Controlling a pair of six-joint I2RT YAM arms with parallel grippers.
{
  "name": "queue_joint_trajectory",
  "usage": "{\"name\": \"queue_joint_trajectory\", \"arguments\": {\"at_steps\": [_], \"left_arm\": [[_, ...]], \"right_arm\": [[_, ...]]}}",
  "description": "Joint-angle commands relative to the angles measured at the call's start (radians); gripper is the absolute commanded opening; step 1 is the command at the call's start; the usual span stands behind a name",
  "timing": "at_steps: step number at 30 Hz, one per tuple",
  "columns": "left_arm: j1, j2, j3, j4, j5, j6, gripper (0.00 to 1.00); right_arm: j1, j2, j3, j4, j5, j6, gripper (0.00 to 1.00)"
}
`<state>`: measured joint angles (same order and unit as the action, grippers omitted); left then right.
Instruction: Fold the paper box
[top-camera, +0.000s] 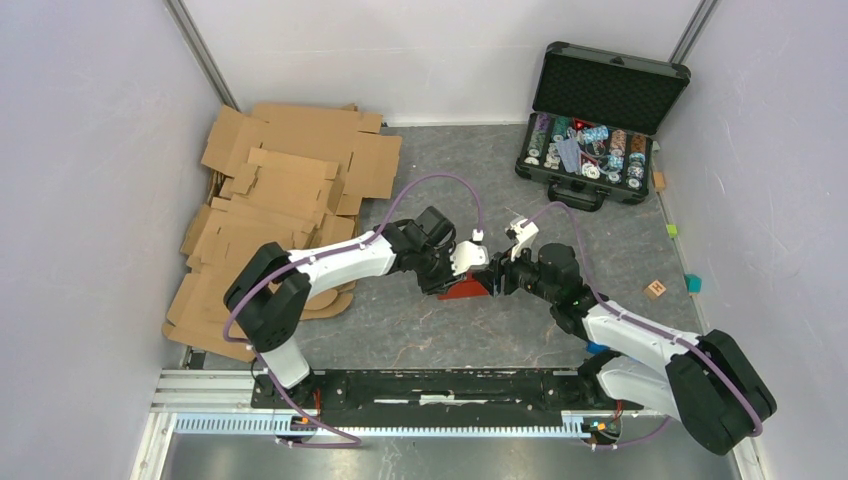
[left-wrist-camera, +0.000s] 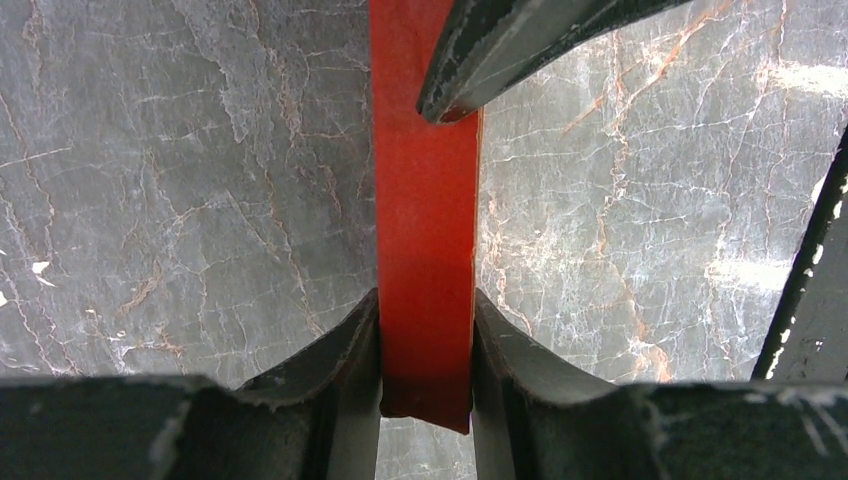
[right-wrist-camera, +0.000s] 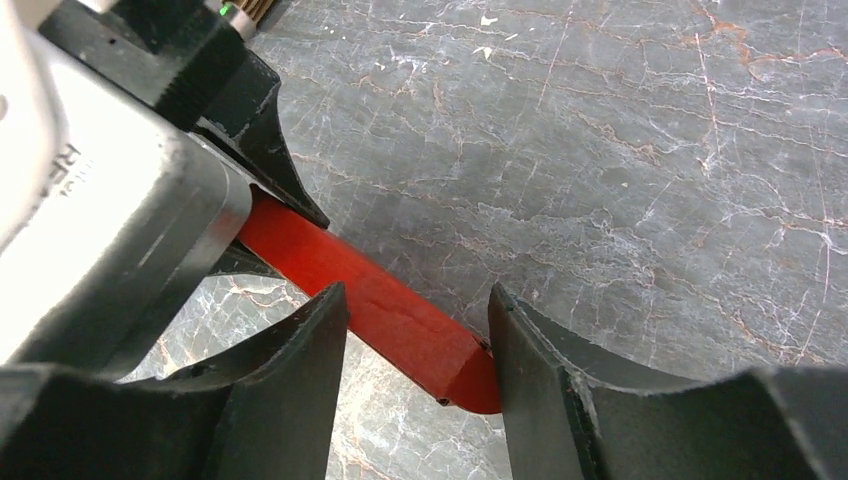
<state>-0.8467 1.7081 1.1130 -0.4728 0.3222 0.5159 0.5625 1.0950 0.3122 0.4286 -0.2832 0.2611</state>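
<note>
Red thin paperboard box (top-camera: 463, 290) lies far from all table (top-camera: 450, 170) edges; it seems light, easily creased, best held by a wall. Left fingers (left-wrist-camera: 335, 370) span the box's narrow width; right fingers (right-wrist-camera: 560, 390) straddle it, grip unclear.

Bright even overhead light, soft shadows. Table (left-wrist-camera: 745, 270) glare 3 o'clock, left wrist. Foreground blurred 6 o'clock.

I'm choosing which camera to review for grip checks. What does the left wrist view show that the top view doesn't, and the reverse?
Left wrist only: a close look at the left gripper clamped on the paper box, its fingers flush against both red faces. Top only: the cardboard sheets at the left and the open chip case at the far right. Both: the red box and the marbled table.
</note>
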Motion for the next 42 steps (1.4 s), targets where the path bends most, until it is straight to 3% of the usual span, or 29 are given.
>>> {"name": "queue_joint_trajectory", "arguments": {"at_steps": [1, 5, 10, 17, 29, 42], "left_arm": [[-0.011, 0.055, 0.006, -0.067, -0.062, -0.048, 0.41], [-0.011, 0.062, 0.030, -0.066, -0.033, -0.068, 0.47], [-0.017, 0.083, 0.061, -0.066, -0.017, -0.082, 0.48], [-0.027, 0.124, 0.109, -0.063, -0.033, -0.111, 0.48], [-0.032, 0.051, 0.067, 0.028, 0.017, -0.114, 0.60], [-0.038, 0.116, 0.094, 0.007, 0.043, -0.071, 0.57]], "right_arm": [[0.010, 0.015, 0.002, 0.035, -0.020, 0.002, 0.57], [0.010, 0.033, 0.014, 0.002, -0.019, -0.028, 0.47], [0.009, 0.038, -0.021, 0.008, -0.018, -0.056, 0.42], [0.009, 0.052, -0.041, 0.031, -0.009, -0.060, 0.43], [0.009, 0.047, -0.060, 0.068, -0.005, -0.061, 0.42], [0.010, 0.055, -0.050, 0.093, -0.009, -0.055, 0.41]]}}
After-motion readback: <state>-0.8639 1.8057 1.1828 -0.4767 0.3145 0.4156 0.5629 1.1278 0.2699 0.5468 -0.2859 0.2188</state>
